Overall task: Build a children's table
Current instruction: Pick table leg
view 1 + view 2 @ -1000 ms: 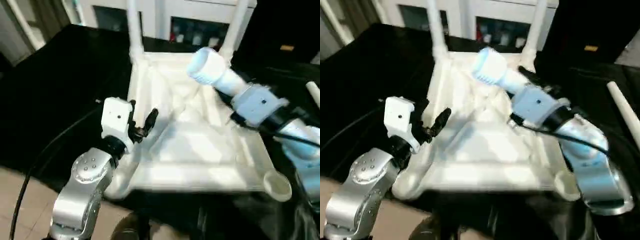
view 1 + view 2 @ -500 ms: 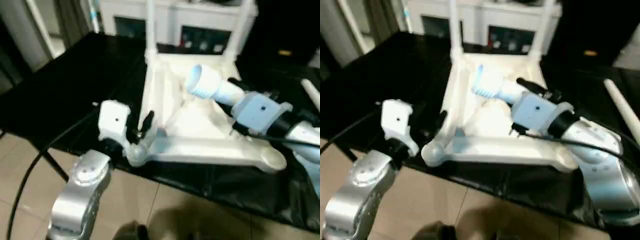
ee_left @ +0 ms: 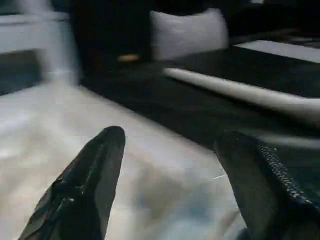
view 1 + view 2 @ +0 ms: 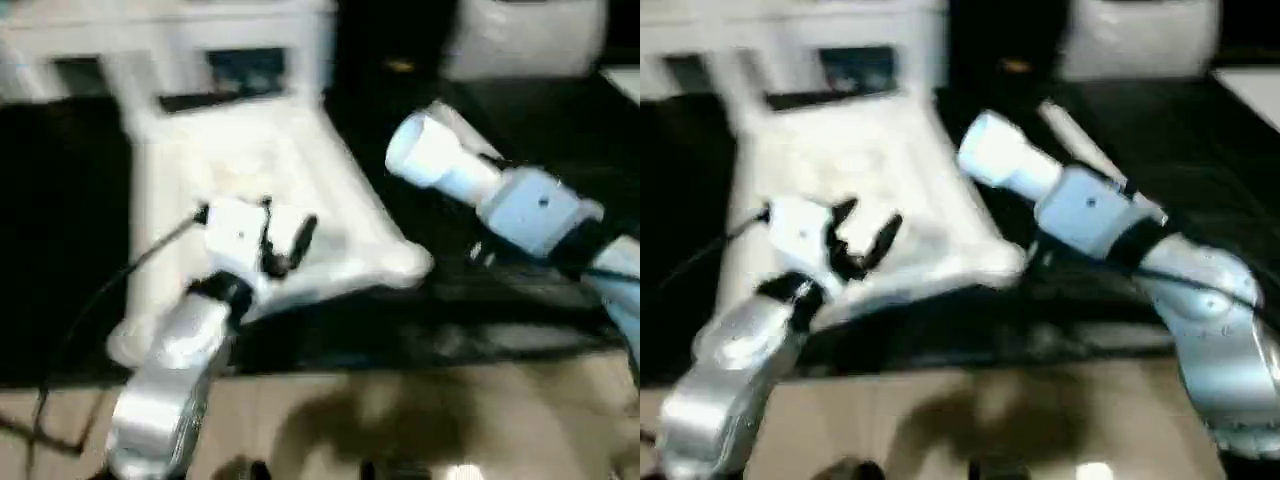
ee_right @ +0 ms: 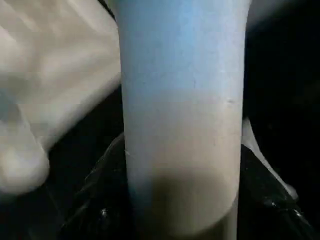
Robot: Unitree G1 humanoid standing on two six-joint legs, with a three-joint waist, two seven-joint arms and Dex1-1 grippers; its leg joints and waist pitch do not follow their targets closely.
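Left eye view: found the children's table lying upside down on the black-covered bench, ribbed underside up, one rounded corner socket reaching toward the bench's near edge, above the beige floor. Saw the left end effector poised over the near part of that white top, jaws spread wide and empty. Saw that it did not touch the plastic. Confirmed in the left wrist view by two black fingers standing well apart, with the pale top beneath them and a loose tapered leg lying on the dark cover beyond. Saw the right end effector off to the right of the top, clamped on another white leg, its open round end tilted up and toward the table. Matched in the right wrist view by the tube running between the dark fingers. Noted a black cable trailing from the left wrist.
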